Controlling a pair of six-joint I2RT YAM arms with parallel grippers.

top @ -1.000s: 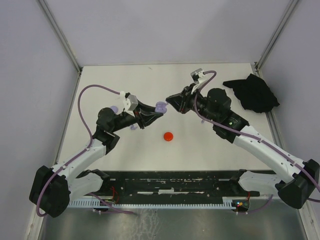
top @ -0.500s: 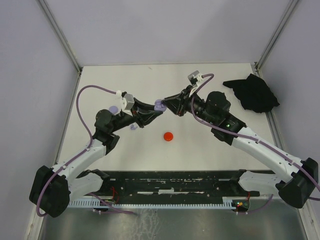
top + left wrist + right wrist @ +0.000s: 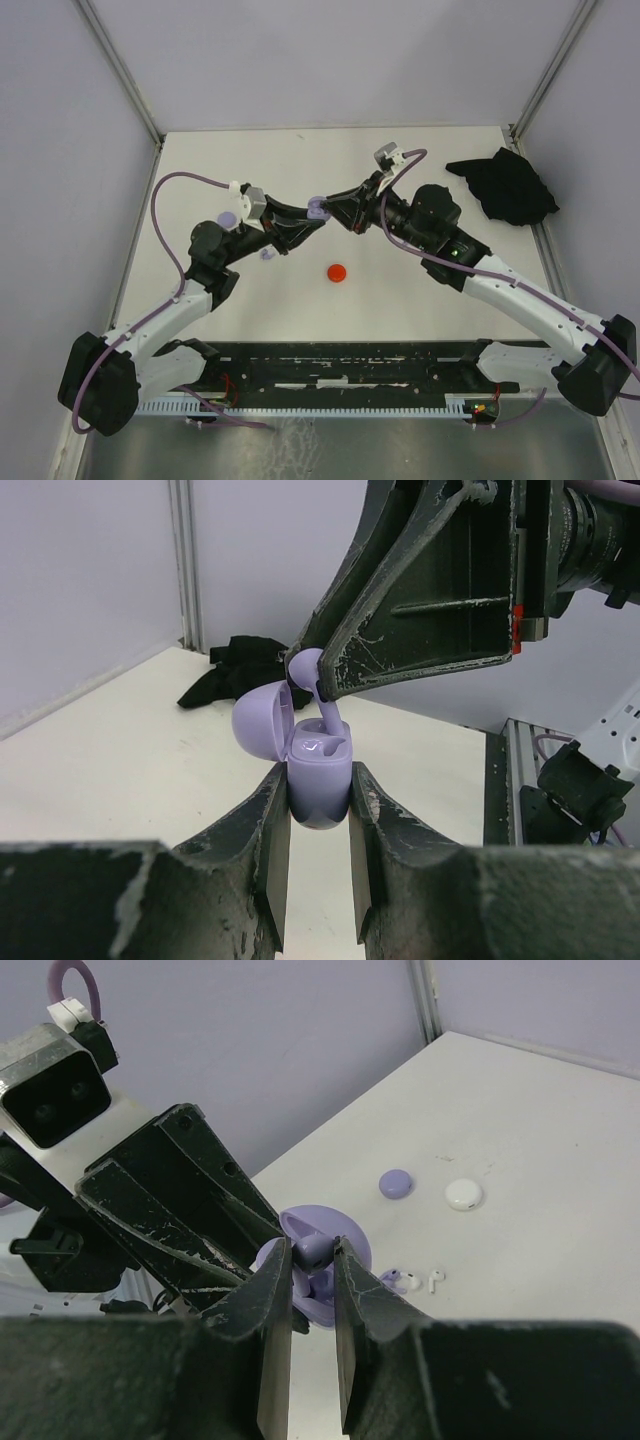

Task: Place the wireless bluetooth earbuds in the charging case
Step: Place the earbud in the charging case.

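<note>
Two-handed work, logged left to right. Far left on the bench [image 3: 300,160]: lilac disc [image 3: 228,217], with loose earbuds [image 3: 410,1281] near it, neither in any grip. Next, left hand [image 3: 308,222], clamped on the lower shell of the lilac charging case [image 3: 320,775]; held clear of the bench, lid hinged back, wells facing up. Right of that, lilac earbud [image 3: 305,665], head pinched in the closed right hand [image 3: 312,1260], stem pointing down, tip at or just inside a well; cannot tell whether seated. Nearer than the meeting point, small red item [image 3: 337,272] lying on the bench. Far right, black cloth [image 3: 505,185], well apart from the work. Judged step: last push of the bud down into its well. To do it well: hold the case level and dead steady; bring the stem straight down along the well's axis; no sideways drag against rim or lid. Ease off the pinch only once the head sits flush. No harder squeeze on the smooth rounded case, which looks liable to slip out. Mind the broad right finger, close above the open lid.
</note>
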